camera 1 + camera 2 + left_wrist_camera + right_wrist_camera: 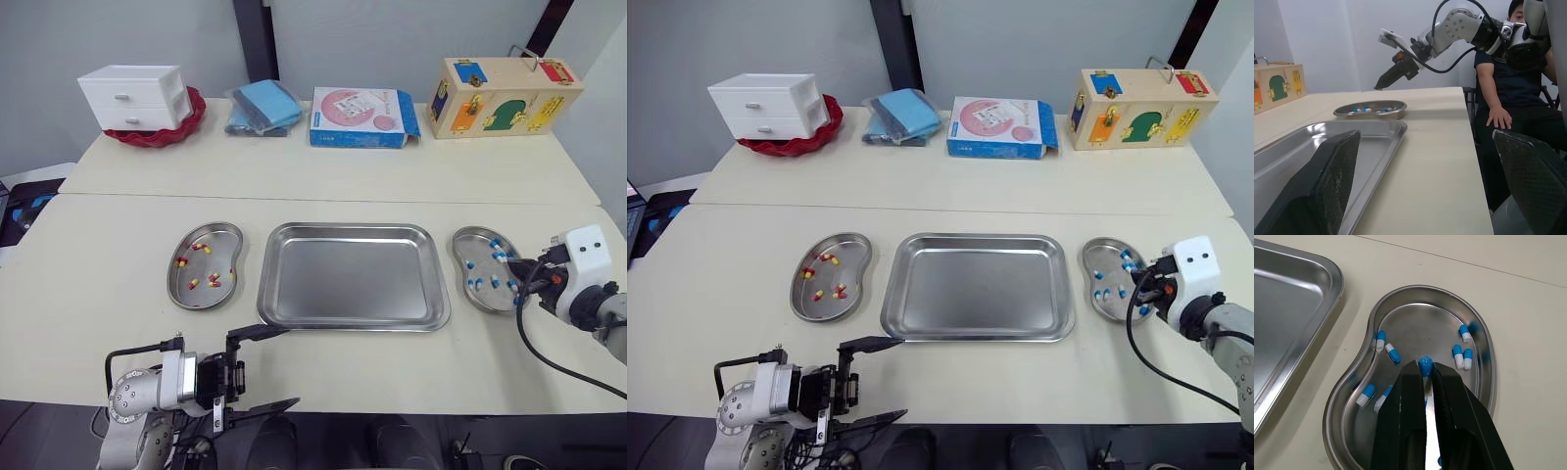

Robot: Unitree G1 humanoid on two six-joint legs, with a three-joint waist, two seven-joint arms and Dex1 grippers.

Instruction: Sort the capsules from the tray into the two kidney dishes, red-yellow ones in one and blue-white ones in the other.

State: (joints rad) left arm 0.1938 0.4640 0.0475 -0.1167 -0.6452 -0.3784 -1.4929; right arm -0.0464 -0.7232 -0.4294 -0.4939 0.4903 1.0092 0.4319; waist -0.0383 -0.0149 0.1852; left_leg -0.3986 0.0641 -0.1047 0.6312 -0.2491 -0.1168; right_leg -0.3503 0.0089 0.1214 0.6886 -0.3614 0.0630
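A pale table (323, 176) holds a large rectangular steel tray (353, 279) at its centre, and the tray lies bare, with no capsule to be seen in it. Along the table's far edge stand a white drawer unit (132, 96), a blue box (361, 117) and a wooden latch box (505, 96). A person (1493, 83) sits off the table's right end. On either side of the tray, just beside it, sits a steel kidney dish. The left kidney dish (221, 257) carries a handful of red-yellow capsules (201, 247). The right kidney dish (1415, 320) carries several blue-white capsules (1392, 353) scattered over its floor. The left gripper (263, 369) hangs low at the table's near edge, by the tray's near left corner, its two black fingers spread wide and holding nothing. The right gripper (1425, 374) is poised over the middle of the right kidney dish with its fingers drawn almost together. They appear to pinch one blue-white capsule (1424, 364), whose blue end pokes out at the fingertips. With the tray cleared, this looks like the last drop of the sorting. The next move would be to part the right fingers while low over the dish floor, so the capsule falls among its fellows and does not bounce over the shallow rim. The arm could then lift away.
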